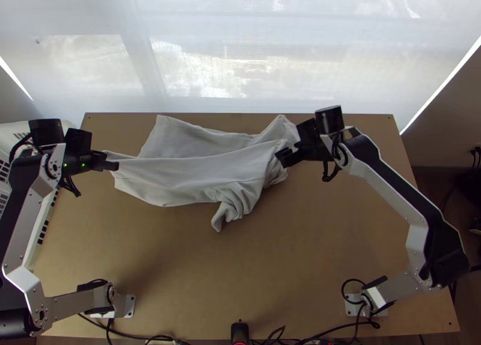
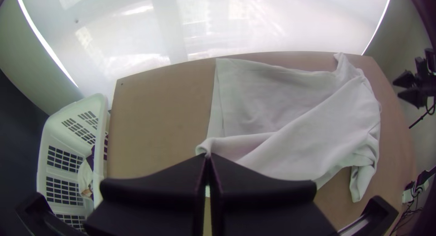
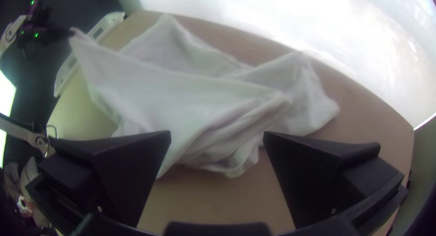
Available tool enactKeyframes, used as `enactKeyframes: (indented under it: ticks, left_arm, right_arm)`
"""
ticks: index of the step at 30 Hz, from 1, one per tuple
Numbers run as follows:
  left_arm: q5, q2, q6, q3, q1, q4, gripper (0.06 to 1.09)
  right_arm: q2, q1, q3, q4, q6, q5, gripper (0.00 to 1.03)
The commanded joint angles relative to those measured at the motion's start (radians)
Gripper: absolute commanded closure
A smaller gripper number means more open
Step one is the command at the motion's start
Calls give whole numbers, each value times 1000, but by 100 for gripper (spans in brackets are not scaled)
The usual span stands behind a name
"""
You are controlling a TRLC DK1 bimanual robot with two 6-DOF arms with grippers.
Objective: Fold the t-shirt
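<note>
Partly lost to view
Can't see the bit of shirt [image 1: 192, 174] pinched inside the left gripper [image 1: 112, 164]; lose part of the basket [image 1: 15, 130] past the top view's left edge; can't name the blurred clutter [image 3: 23, 206] in the right wrist view.

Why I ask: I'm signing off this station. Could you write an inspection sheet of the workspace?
Surface: light wooden table.
Job's things: t-shirt unfolded, rumpled, bunched toward the right arm.
Clutter: white basket beside the table, cloth inside.
Grippers: left gripper shut on a corner of the shirt; right gripper open, near the bunched end.
Cables: black cables loose along the near edge.
Surroundings: translucent white screen beyond the far edge.
</note>
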Motion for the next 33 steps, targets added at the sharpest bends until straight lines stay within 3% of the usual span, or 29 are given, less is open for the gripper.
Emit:
enactKeyframes:
  ticks: [1,8,17,27,31,33]
  left_arm:
    - [1,-56,-14,-20,-14,-6,105]
    - [1,-102,-16,-18,-16,-23,105]
    - [3,-119,-16,-21,-33,-38,105]
    - [1,-117,-8,-20,-34,-38,105]
    - [1,-111,3,-18,-33,-37,105]
    - [1,-108,6,-18,-33,-35,105]
  right_arm:
    - [-207,168,-254,-66,-15,-3,6]
    - [-181,195,-291,-77,-19,-26,6]
    - [10,274,-187,-71,-18,-30,6]
    - [175,275,-56,-52,-19,-40,11]
    - [225,274,-27,-35,-22,-51,19]
    - [245,274,-26,-29,-36,-57,33]
